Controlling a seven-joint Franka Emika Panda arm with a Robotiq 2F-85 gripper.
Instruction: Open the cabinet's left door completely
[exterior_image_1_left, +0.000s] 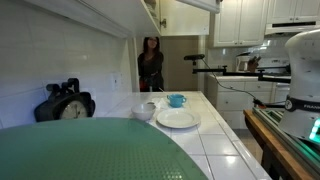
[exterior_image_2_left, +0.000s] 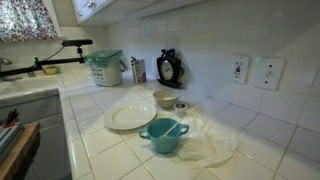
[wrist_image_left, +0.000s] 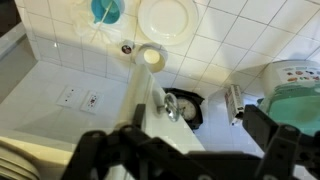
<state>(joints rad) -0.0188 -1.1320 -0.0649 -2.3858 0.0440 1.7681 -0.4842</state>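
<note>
The white wall cabinet (exterior_image_1_left: 100, 12) hangs over the counter, and its lower edge also shows in an exterior view (exterior_image_2_left: 100, 8). Its left door (exterior_image_1_left: 152, 15) stands ajar, with the cream interior beside it. In the wrist view I look down along the thin white door (wrist_image_left: 150, 95), which carries a small silver knob (wrist_image_left: 170, 104). My gripper (wrist_image_left: 185, 152) is open. Its dark fingers are spread wide at the bottom of the frame, with the door's edge and knob between and just beyond them. I cannot make out the gripper in either exterior view.
On the tiled counter below are a white plate (exterior_image_2_left: 130, 117), a blue cup (exterior_image_2_left: 163, 135), a cream bowl (exterior_image_2_left: 165, 98), a black clock (exterior_image_2_left: 170, 68) and a green-lidded container (exterior_image_2_left: 105, 68). Wall outlets (exterior_image_2_left: 253, 71) are on the backsplash. A green round surface (exterior_image_1_left: 90, 150) fills the foreground.
</note>
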